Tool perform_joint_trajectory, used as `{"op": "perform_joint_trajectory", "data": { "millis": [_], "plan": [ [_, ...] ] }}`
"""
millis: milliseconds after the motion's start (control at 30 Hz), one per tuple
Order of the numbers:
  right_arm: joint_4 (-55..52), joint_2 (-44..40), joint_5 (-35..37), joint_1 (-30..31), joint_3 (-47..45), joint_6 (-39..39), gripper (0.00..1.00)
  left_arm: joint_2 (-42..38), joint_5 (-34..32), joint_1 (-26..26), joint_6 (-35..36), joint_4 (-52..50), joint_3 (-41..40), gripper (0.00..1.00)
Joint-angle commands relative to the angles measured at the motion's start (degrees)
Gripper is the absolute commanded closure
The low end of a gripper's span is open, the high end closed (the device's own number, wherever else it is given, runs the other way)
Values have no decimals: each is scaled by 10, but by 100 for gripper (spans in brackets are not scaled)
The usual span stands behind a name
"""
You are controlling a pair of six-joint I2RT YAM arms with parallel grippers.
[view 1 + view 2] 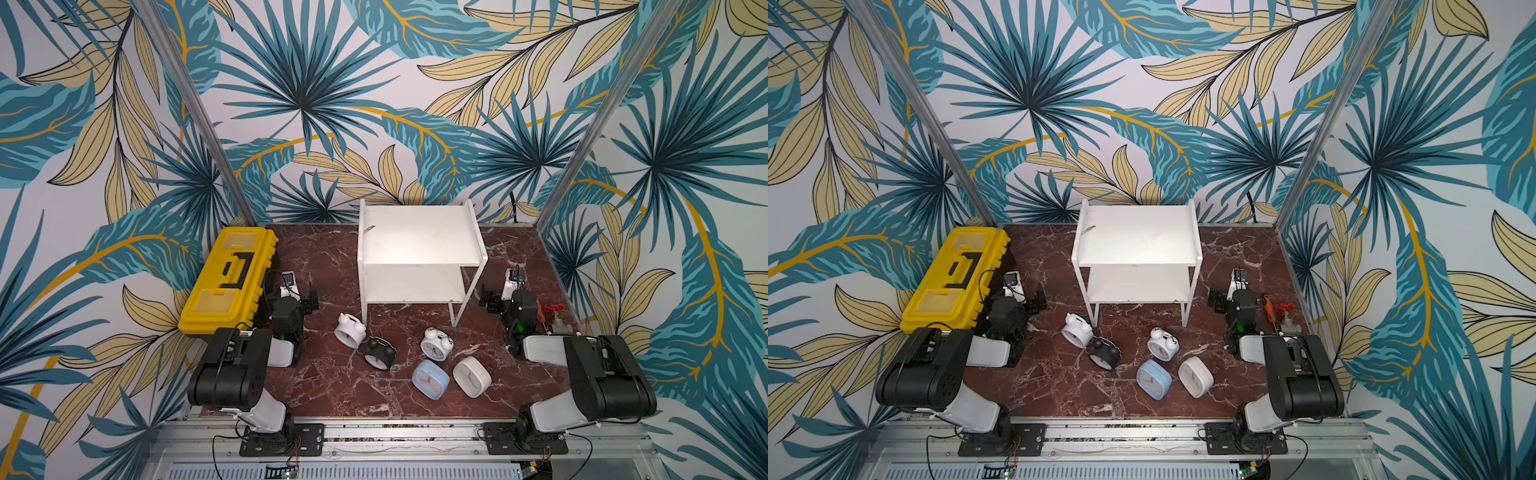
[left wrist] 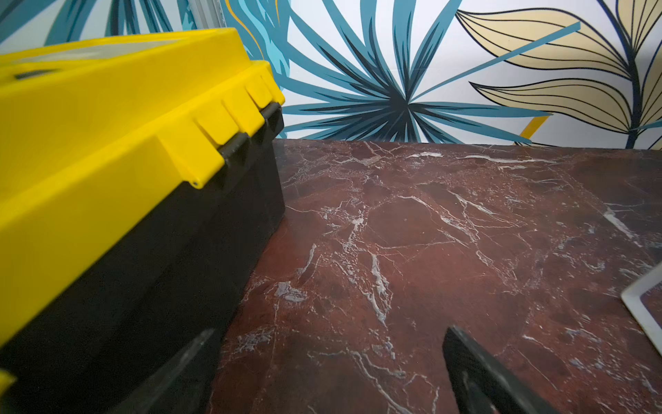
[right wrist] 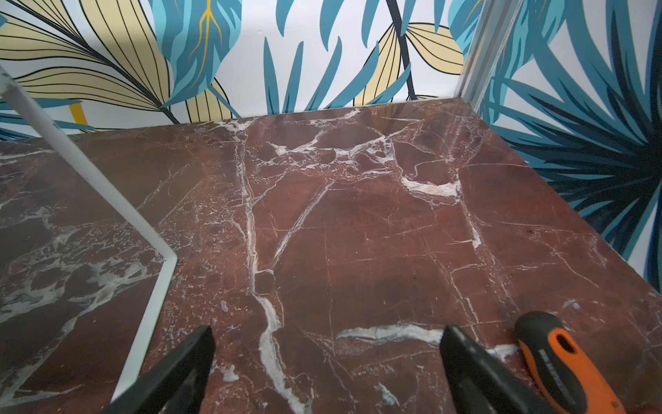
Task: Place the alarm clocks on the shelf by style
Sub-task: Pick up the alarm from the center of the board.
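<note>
Our left gripper and right gripper have fingers spread wide; five alarm clocks lie at six o'clock from our shelf.

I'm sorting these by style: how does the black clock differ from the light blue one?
Shape: the black clock is round with twin bells on top; the light blue clock is a rounded square without bells. Colour: the black clock's case is black; the light blue clock's is pale blue around a white face. Both sit on the table before the shelf, not on it.
</note>
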Motion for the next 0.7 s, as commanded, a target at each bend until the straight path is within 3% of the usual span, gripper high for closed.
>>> {"op": "perform_joint_trajectory", "data": {
  "millis": [0,500,533,600,667],
  "plan": [
    [5,-3,-5,4,4,-11,0,3,0,1,4,12,12,0],
    [13,-7,12,4,4,-11,1,-3,47,29,-17,-8,17,0],
    [-27,-32,57,4,22,3,0,-5,48,29,-16,-12,18,0],
    [-264,-108,157,4,109,64,0,-13,32,28,-16,-18,22,0],
    [-512,-163,217,4,216,159,1,-107,-50,13,-27,-176,68,0]
  ]
}}
